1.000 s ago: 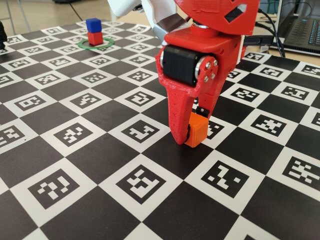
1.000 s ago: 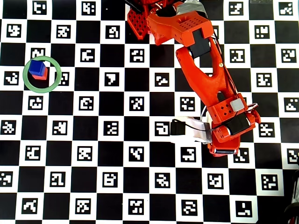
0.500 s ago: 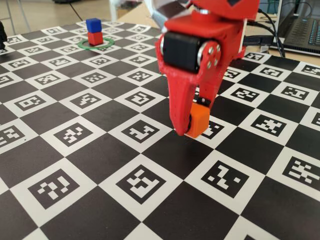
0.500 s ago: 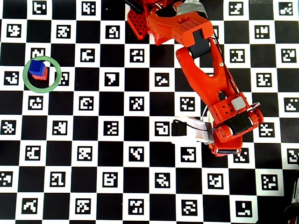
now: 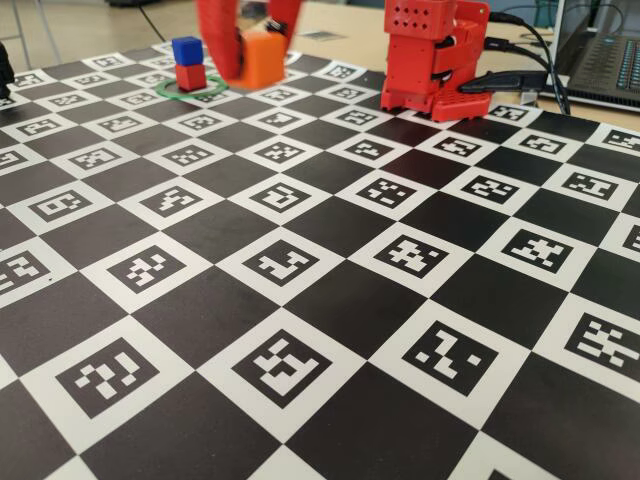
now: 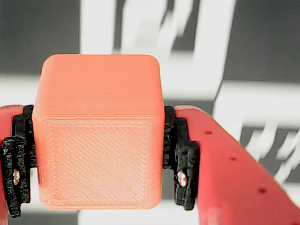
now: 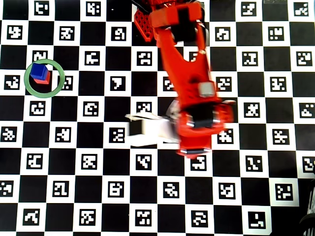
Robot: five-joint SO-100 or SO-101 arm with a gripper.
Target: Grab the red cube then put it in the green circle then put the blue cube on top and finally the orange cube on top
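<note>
Orange cube (image 6: 98, 136) is riding clamped between the fingers (image 6: 180, 157) above the counter (image 5: 330, 290), and an off-centre release risks toppling blue cube (image 5: 187, 50) off red cube (image 5: 191, 76).

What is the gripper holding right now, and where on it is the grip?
The gripper holds the orange cube, clamped by its two opposite side faces between the black finger pads, lifted clear of the board.
</note>
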